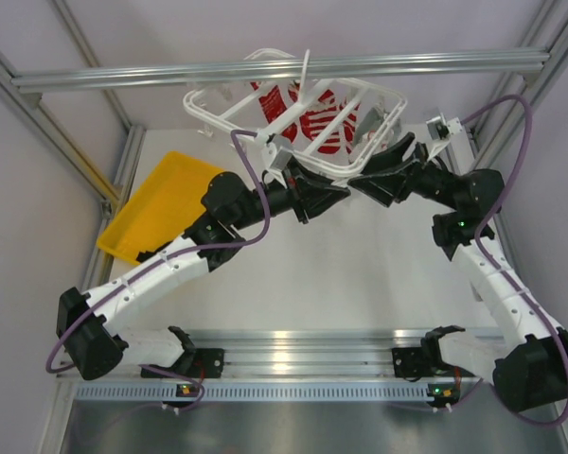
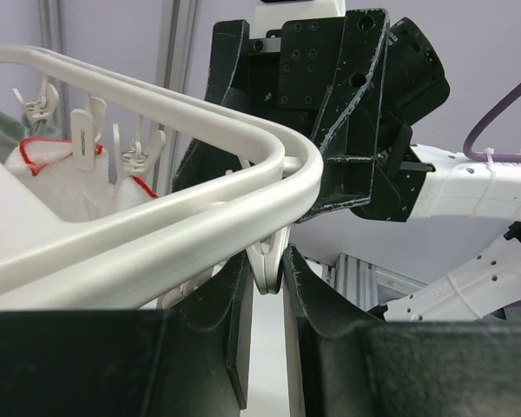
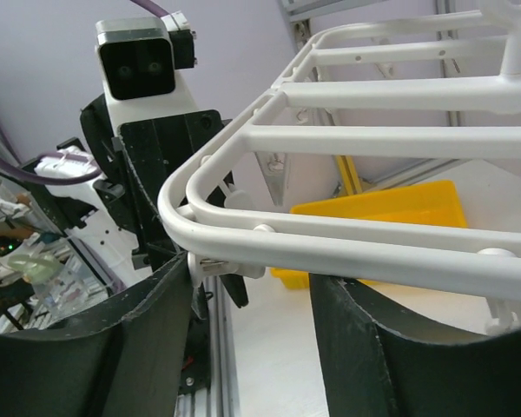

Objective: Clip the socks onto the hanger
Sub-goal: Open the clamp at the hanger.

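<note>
Under the near corner of the hanger (image 3: 382, 139), the left gripper (image 2: 267, 287) clenched on a small white clip (image 2: 267, 259) dangling just beneath the rim, fingers (image 2: 234, 339) pressed to its two sides. Tip to tip with it, the right gripper (image 3: 252, 278), closing, fingers (image 3: 156, 339) half apart with the rim running across the gap. Above and beyond both, red-and-white socks (image 1: 317, 123) clipped up on the hanger. Over the hanger, an aluminium bar (image 1: 170, 74) of the frame. Below the grippers, a white table (image 1: 360, 274); left of the left gripper, a yellow tray (image 1: 156, 203) lying askew at the table's edge. Pale lilac walls (image 1: 28, 236) on either side; slotted metal rail (image 1: 284, 345) back by the arm bases.
</note>
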